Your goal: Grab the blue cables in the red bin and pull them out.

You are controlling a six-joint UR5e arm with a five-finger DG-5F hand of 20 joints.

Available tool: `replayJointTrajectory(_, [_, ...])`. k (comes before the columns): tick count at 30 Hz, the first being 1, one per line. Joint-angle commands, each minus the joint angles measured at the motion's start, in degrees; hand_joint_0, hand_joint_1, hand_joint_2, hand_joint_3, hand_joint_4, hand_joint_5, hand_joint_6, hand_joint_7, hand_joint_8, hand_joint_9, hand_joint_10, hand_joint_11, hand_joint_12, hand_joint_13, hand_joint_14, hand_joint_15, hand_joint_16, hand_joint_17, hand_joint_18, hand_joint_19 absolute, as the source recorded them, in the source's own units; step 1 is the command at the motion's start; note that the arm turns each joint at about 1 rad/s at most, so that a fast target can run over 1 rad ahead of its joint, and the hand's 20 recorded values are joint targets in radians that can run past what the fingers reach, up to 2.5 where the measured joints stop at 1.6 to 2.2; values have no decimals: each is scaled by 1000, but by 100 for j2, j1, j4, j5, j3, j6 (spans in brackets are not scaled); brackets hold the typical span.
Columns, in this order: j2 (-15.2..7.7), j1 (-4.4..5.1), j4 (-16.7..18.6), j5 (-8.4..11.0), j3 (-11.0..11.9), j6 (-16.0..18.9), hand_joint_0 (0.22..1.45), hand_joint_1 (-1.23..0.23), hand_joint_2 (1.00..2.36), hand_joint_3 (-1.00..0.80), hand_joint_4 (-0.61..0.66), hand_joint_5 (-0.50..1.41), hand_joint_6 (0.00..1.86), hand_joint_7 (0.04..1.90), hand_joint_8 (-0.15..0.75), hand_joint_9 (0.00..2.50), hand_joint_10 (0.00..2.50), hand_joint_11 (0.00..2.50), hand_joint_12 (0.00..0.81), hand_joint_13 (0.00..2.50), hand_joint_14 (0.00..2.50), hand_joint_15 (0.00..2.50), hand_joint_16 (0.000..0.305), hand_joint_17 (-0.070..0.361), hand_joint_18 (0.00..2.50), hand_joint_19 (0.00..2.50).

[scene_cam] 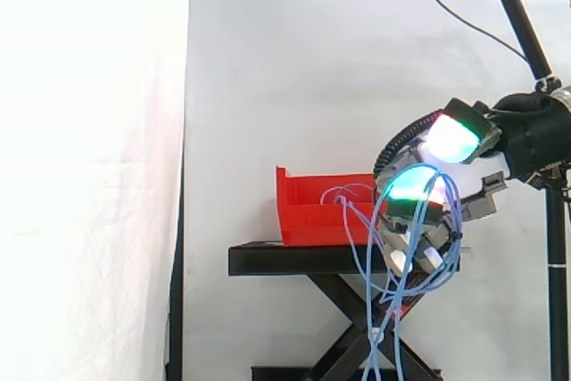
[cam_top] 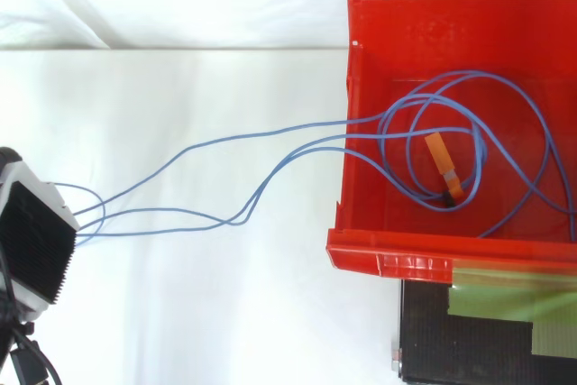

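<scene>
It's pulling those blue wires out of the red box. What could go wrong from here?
The blue cables lie looped in the red bin around an orange part; a pull may knot them or catch that part on the bin's wall. A snag could then drag the bin along the black stand. Loops hanging below the hand could catch the stand's crossed legs.
</scene>
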Motion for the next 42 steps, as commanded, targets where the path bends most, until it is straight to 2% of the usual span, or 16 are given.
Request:
replayJointTrajectory(1, [1, 0, 32, -58, 3, 0, 517, -1075, 1000, -1000, 311, 711, 550, 539, 286, 808, 28, 913, 400, 716, 24, 671, 68, 152, 705, 908])
replayJointTrajectory(5, [1, -18, 93, -208, -5, 0, 524, -1083, 1000, -1000, 316, 707, 556, 534, 283, 803, 28, 914, 396, 714, 24, 668, 67, 151, 702, 909])
replayJointTrajectory(8, [1, -35, 260, -489, 3, -26, 522, -1083, 1000, -1000, 319, 706, 560, 531, 282, 800, 28, 913, 396, 714, 24, 668, 67, 151, 703, 917])
replayJointTrajectory(15, [1, -61, 313, -717, 3, -44, 529, -1080, 1000, -1000, 306, 703, 564, 531, 280, 801, 28, 905, 393, 712, 22, 669, 67, 150, 701, 908])
replayJointTrajectory(17, [1, -79, 357, -964, 3, -26, 531, -1080, 1000, -1000, 315, 704, 563, 532, 282, 800, 27, 904, 393, 710, 24, 668, 67, 150, 699, 918])
replayJointTrajectory(21, [1, -105, 410, -1271, 3, -26, 536, -1079, 1000, -1000, 310, 707, 561, 532, 281, 797, 29, 913, 391, 709, 24, 669, 66, 149, 696, 909])
replayJointTrajectory(33, [-8, -141, 392, -1271, 3, -53, 556, -1115, 1000, -1000, 291, 710, 556, 542, 275, 792, 28, 917, 387, 704, 23, 669, 64, 145, 688, 916])
replayJointTrajectory(42, [-8, -158, 392, -1271, -5, -211, 544, -1126, 1000, -1000, 301, 711, 567, 536, 279, 792, 29, 916, 390, 705, 24, 672, 65, 146, 702, 911])
